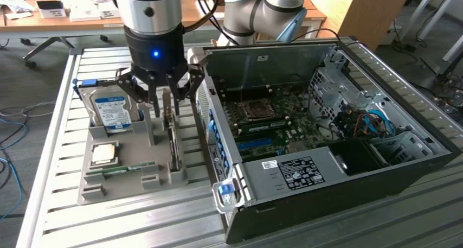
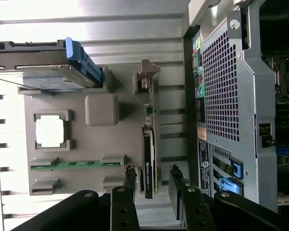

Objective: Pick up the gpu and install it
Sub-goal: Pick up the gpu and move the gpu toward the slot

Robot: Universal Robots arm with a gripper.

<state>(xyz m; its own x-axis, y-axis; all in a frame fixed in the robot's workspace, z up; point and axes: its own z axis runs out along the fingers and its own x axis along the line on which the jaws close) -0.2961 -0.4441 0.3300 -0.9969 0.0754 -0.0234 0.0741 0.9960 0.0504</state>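
Slatted table point(image 1: 145, 221) bears tray point(image 1: 134, 156) holding upright gpu point(image 1: 173, 145).

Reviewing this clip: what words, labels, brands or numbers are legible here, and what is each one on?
No text can be read in either view.
On the hard drive label, blue and white: print too small to read.
On the power supply label, dark with white print: blurred.
On the white sticker beside it: too small.
On the rear panel sticker of the computer case: blurred.
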